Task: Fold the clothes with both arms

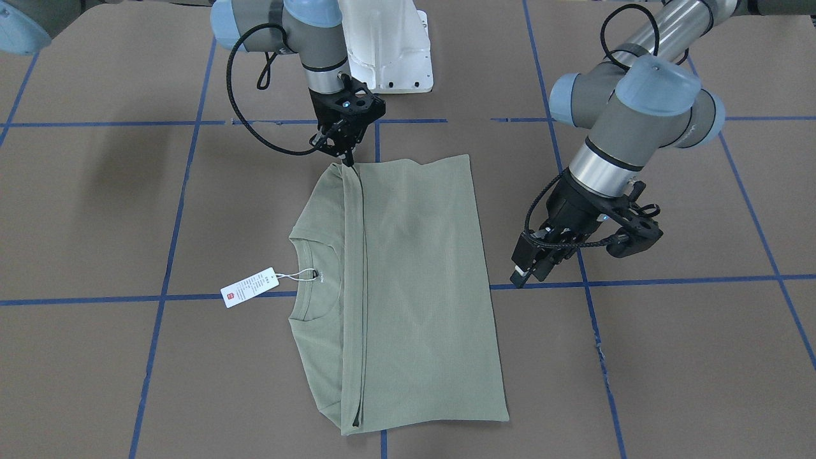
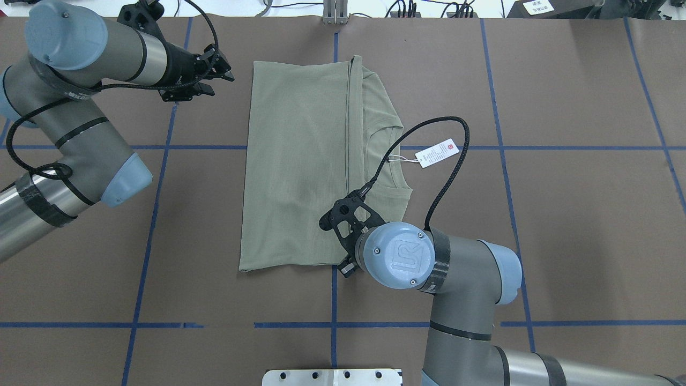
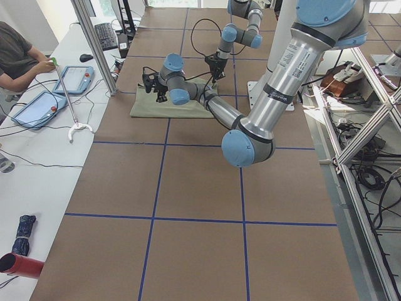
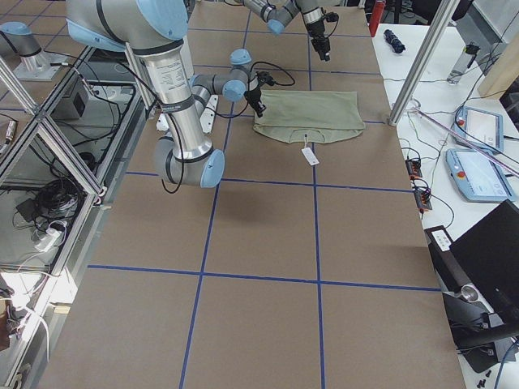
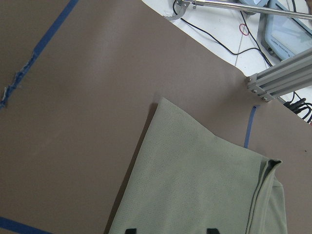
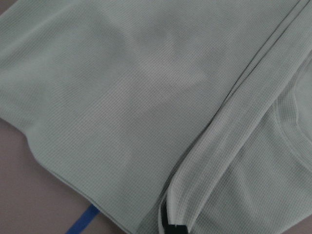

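The brown surface [image 2: 563, 225] carries the shirt [image 2: 300, 161] at its middle. The shirt is partly folded into a flat oblong whose long axis runs straight away from the robot, near edge to far edge. The body is doubled over towards the robot's right, and its edge forms a narrow band [image 2: 351, 161] along that same axis, just short of the collar [image 2: 394, 155]. The left claw [image 2: 222, 78] hangs clear of the cloth, just beside the far left corner. Its fingers are apart, and the whole shirt lies to its right. The right claw [image 1: 349, 160] stands at the near end of the band with its fingers together, apparently pinched on the cloth there. So the right arm has the near end and the left arm is the closer one to the far end, though it would have to cross the oblong's width to reach the band. The hang tag [image 2: 437, 153] lies loose on the surface beyond the collar, on the right.
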Controlling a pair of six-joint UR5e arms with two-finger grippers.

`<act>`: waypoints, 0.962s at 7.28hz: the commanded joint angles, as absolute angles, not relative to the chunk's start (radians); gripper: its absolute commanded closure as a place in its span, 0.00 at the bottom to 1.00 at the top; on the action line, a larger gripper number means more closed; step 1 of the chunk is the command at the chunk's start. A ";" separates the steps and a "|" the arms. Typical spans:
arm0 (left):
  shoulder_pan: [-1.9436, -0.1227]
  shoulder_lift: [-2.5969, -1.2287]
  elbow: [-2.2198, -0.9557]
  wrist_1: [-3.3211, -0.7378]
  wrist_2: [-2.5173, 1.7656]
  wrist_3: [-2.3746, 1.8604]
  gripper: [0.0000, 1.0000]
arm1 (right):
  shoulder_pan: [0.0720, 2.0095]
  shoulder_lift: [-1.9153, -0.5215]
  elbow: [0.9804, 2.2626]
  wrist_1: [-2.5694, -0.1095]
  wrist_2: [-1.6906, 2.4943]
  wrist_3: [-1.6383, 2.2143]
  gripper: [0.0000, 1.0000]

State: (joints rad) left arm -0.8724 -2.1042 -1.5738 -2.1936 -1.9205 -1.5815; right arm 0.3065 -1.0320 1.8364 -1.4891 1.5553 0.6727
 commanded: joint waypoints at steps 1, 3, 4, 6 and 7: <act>-0.871 -2.105 -1.575 -2.194 -1.921 -1.582 0.43 | 0.316 -1.197 1.943 -1.485 1.552 0.684 1.00; -0.871 -2.105 -1.575 -2.195 -1.921 -1.583 0.43 | 0.250 -1.249 1.954 -1.485 1.519 0.872 1.00; -0.871 -2.105 -1.575 -2.195 -1.921 -1.583 0.43 | 0.252 -1.240 1.959 -1.486 1.526 0.876 1.00; -0.871 -2.105 -1.575 -2.194 -1.921 -1.583 0.43 | 0.264 -1.218 1.957 -1.486 1.528 0.879 0.62; -0.871 -2.105 -1.575 -2.194 -1.921 -1.583 0.43 | 0.270 -1.213 1.959 -1.486 1.529 0.880 0.49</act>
